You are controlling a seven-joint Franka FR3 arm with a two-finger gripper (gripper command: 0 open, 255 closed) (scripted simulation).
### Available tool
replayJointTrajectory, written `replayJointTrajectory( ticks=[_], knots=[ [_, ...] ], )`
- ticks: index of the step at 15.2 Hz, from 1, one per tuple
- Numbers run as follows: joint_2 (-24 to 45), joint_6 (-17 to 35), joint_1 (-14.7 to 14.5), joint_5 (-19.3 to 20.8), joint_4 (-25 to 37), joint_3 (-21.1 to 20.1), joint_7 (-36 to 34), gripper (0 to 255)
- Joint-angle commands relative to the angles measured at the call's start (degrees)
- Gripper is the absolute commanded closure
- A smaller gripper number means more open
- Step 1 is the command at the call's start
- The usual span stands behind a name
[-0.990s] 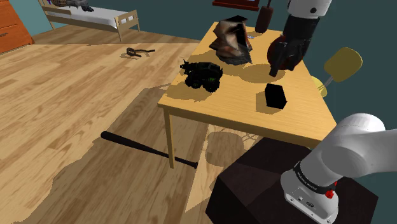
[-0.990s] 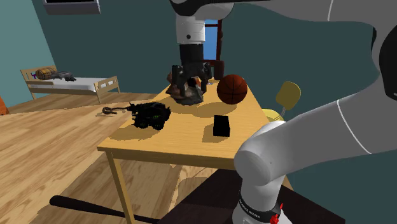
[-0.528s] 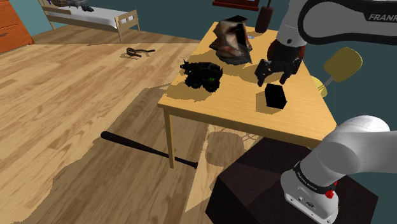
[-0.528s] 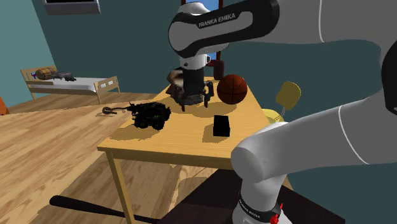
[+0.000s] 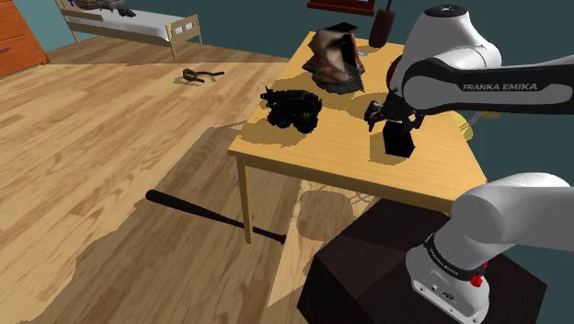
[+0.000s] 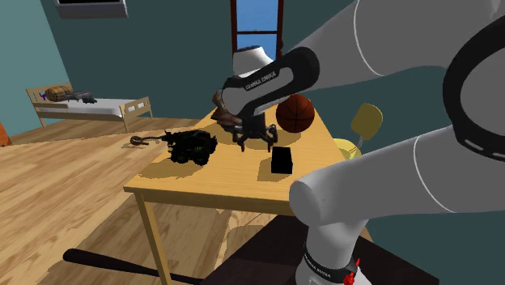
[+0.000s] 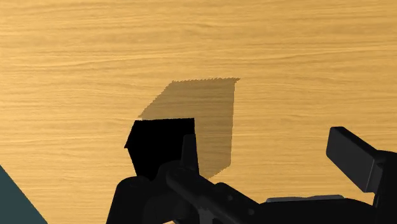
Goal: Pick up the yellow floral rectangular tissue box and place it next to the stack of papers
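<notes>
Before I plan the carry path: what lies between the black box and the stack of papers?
Bare tabletop, as the shoulder view shows; the open gripper hangs just above the black box.

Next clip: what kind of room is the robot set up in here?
Likely a bedroom: a wooden-framed bed by the teal far wall, orange drawers in the shoulder view's upper left, and a baseball bat on the wood floor near the table.
</notes>
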State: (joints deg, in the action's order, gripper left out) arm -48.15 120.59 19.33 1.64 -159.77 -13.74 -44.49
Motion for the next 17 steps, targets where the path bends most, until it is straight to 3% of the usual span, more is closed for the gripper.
replayJointTrajectory(
  ticks=[1,7,14,17],
  knots=[
    [0.9,5.4,3.5,1.2,-2.8,-1.7,-5.5,0],
    [6.6,20.5,16.3,5.6,-8.1,-9.0,-23.0,0],
    [13.2,29.0,20.9,8.6,-9.4,-11.1,-24.9,0],
    [13.8,29.7,21.3,9.0,-9.5,-11.4,-25.1,0]
  ],
)
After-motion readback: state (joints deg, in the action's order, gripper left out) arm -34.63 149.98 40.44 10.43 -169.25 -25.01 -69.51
